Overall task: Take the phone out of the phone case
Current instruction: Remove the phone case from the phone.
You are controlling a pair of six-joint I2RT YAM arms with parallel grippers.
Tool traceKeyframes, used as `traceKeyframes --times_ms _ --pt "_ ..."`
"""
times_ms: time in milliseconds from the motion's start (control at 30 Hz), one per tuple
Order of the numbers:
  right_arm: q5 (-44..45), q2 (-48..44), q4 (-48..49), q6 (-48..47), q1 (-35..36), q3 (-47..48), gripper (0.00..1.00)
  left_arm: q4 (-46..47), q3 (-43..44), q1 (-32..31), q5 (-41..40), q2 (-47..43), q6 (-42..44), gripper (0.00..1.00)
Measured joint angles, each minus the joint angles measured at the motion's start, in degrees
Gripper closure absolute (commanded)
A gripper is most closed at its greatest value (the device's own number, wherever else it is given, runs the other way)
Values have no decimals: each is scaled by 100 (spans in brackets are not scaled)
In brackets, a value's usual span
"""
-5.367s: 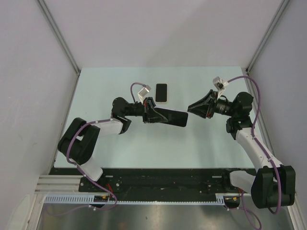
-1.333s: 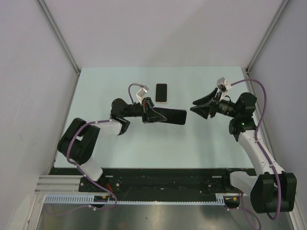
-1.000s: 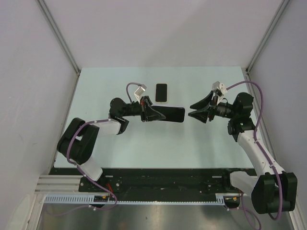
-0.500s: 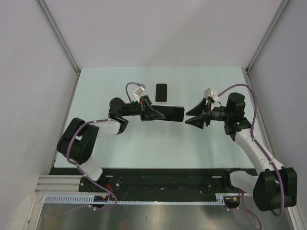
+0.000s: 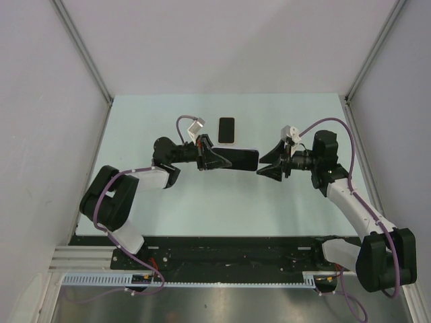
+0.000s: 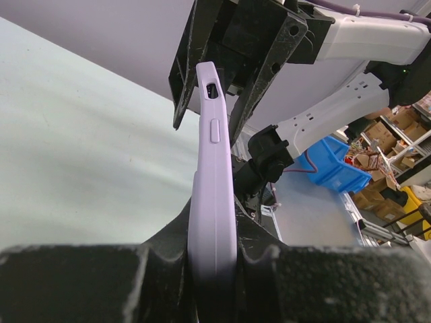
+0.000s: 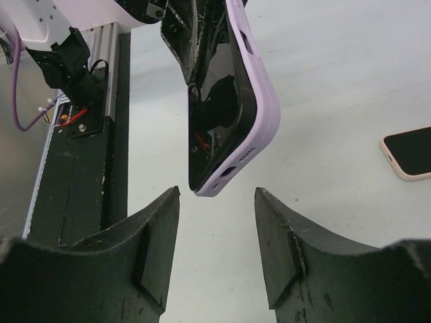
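Two grippers cooperate: my left gripper [image 5: 210, 160] is clamped on the lilac phone case [image 7: 261, 101], phone [image 7: 217, 118] seated, presenting its free end to my right gripper [image 7: 217, 208], jaws apart and ready to grasp.

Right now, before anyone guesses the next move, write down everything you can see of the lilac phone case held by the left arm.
The phone case is pale lilac, smooth and rubbery-looking, with rounded corners, a moulded side button and cut-outs along its edges. The dark glossy screen of the phone fills its open face. It is held above the table, one end clamped in the left gripper. Its free end reaches the mouth of the open right gripper, apart from both fingers.
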Motion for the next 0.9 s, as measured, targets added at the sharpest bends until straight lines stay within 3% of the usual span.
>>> traceKeyframes --times_ms 900 --pt "752 107 76 52 74 0 48 -42 0 44 -105 -17 0 100"
